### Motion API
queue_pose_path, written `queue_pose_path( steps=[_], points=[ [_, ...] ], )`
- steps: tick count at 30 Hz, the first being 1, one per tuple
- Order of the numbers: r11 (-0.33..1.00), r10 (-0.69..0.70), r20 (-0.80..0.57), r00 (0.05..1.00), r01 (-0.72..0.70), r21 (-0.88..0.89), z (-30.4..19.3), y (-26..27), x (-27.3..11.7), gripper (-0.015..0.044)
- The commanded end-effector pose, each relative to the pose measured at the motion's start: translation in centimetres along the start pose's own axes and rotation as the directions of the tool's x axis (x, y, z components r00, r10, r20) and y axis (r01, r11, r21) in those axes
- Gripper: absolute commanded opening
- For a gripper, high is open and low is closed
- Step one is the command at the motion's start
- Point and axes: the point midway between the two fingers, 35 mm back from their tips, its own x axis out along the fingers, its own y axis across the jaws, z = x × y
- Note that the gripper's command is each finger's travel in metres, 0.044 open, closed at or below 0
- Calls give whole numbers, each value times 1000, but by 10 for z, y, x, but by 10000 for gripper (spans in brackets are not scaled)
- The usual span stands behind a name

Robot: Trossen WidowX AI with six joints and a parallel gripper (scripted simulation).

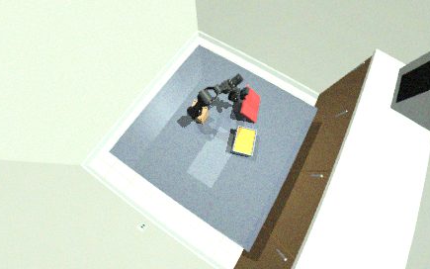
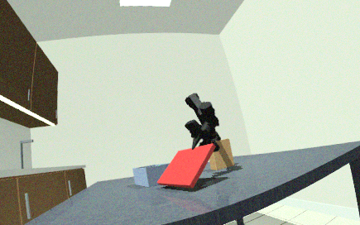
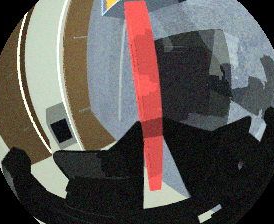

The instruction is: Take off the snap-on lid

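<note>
One red lid [image 1: 250, 105] [image 2: 185, 167] [image 3: 147, 75] is held between the fingers of the black gripper [image 1: 244, 93] [image 2: 204, 146] [image 3: 150, 123], which are closed on its edge. The lid is tilted steeply: in the exterior view its gripped edge is raised, and its opposite edge is directed down toward the table [image 1: 174, 153] [image 2: 117, 204] [image 3: 105, 65]. Whether that lower edge is in contact with the tabletop cannot be told. In the top view the lid is located near the table corner closest to the brown cabinets [image 1: 306, 170] [image 2: 5, 194] [image 3: 75, 65] at the upper right, inward of the upper right edge. The storage box [image 1: 234, 151] [image 2: 142, 176] is placed upright just beside the lid, nearer the middle of the cabinet-side edge; its top is uncovered and yellow contents [image 1: 244, 140] [image 3: 110, 5] are exposed. The black arm [image 1: 209, 95] [image 2: 208, 113] is extended over the part of the table toward the upper corner. A tan block [image 1: 202, 115] [image 2: 221, 155] is positioned beside the arm, farther from the cabinet-side edge than the lid.
</note>
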Motion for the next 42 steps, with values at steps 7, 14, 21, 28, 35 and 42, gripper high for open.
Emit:
queue_pose_path(
  steps=[7, 14, 21, 28, 35, 42],
  points=[
    [1000, 7, 3, 1000, -7, 1, 0, -5, 5, 0],
    [1000, 7, 3, 1000, -7, 0, 1, -9, 9, 0],
    [1000, 7, 4, 1000, -7, 0, 1, -13, 12, 0],
    [1000, 7, 4, 1000, -7, 0, 1, -18, 16, 0],
    [1000, 7, 4, 1000, -7, 0, 1, -22, 20, 0],
    [1000, 7, 4, 1000, -7, 0, 1, -26, 23, 0]
  ],
)
